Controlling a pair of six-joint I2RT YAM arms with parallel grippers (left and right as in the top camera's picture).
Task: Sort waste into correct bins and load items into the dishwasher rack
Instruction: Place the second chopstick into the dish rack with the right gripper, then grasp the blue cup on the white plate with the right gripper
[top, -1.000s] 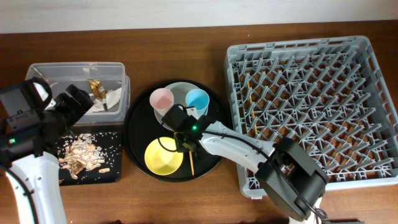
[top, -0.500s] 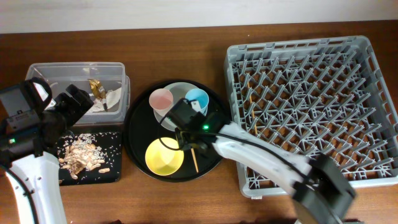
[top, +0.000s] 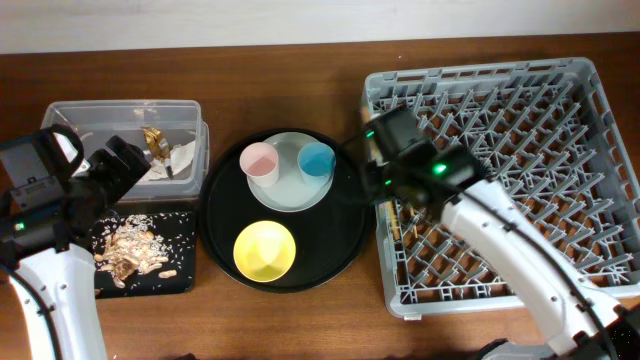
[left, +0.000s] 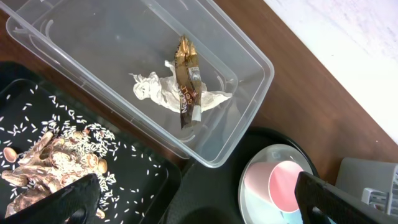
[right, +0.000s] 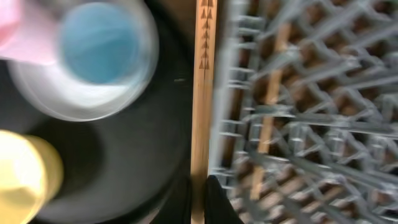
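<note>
My right gripper (top: 385, 172) is shut on a wooden chopstick (right: 203, 93) and holds it over the left edge of the grey dishwasher rack (top: 500, 170). A second chopstick (right: 268, 124) lies inside the rack. The pink cup (top: 259, 159) and blue cup (top: 316, 158) stand on the pale plate (top: 290, 188), and the yellow bowl (top: 264, 250) sits in front of them. My left gripper (left: 199, 208) is open and empty above the clear box (top: 100, 115), which holds the tissue (left: 155, 93) and gold wrapper (left: 186, 81). Food scraps (top: 130, 250) lie in the flat black tray (top: 182, 272).
The plate, cups and bowl all rest on a large round black tray (top: 340, 240) between the bins and the rack. The brown wooden table (top: 300, 60) shows behind it. The rack runs off the right side of the overhead picture.
My right gripper lifted the chopstick off the round black tray and carried it right and back to the rack's left edge. The left arm has not moved.
</note>
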